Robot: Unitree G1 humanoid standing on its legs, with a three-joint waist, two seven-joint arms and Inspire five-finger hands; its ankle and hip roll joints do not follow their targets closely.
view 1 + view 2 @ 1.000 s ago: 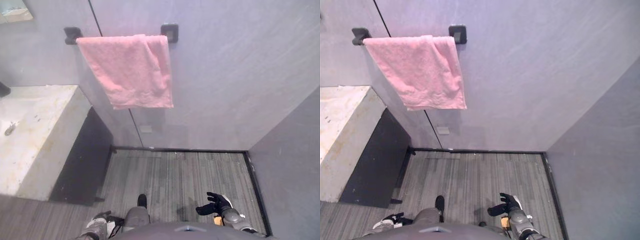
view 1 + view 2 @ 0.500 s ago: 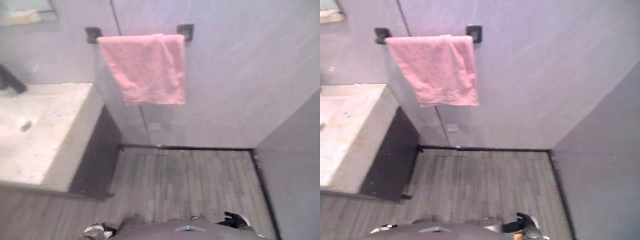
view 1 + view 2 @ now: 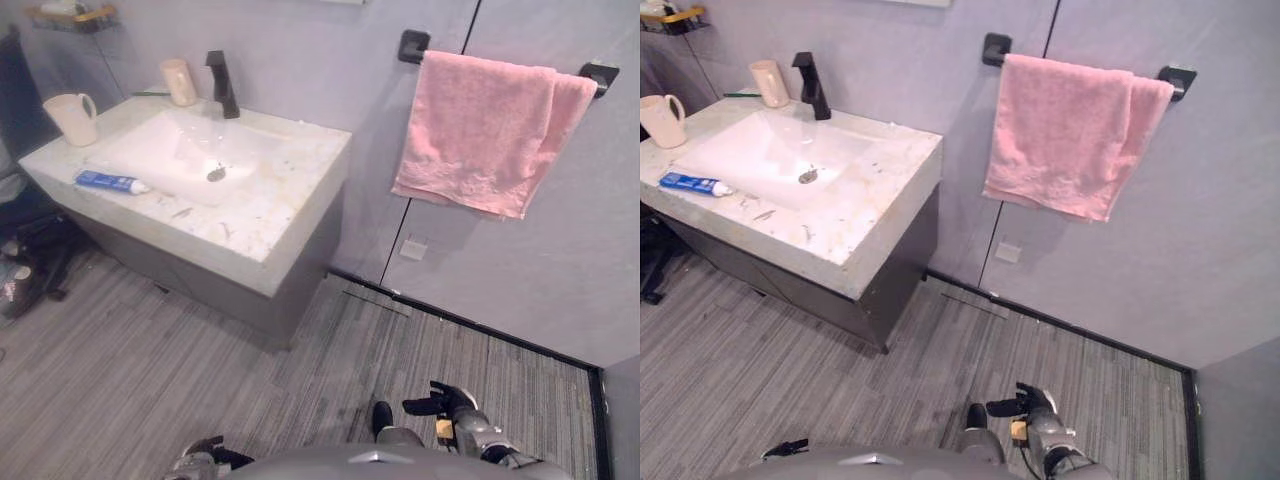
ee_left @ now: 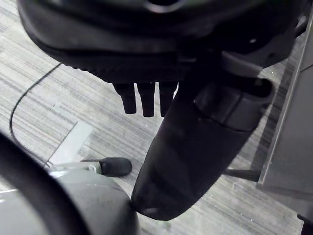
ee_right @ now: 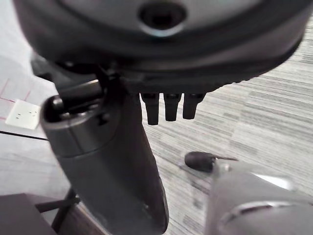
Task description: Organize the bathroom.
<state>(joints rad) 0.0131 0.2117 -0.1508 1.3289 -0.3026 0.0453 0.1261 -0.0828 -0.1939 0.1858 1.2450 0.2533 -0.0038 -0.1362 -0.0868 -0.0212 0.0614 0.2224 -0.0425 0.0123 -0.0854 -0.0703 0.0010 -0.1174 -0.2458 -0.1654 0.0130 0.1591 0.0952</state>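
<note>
**Facing the vanity, nothing in hand yet**

I judge this the approach step: nothing is picked up. My right hand hangs low at the bottom right of the frame, fingers relaxed and empty; my left hand also hangs slack over the striped grey floor.

The things to tidy lie well apart from both hands, at the upper left: a blue toothpaste tube on the pale marble vanity top, a cream mug, a beige cup by the black tap. The pink towel hangs on its black rail, upper right. Next I must step closer and raise an arm.
</note>
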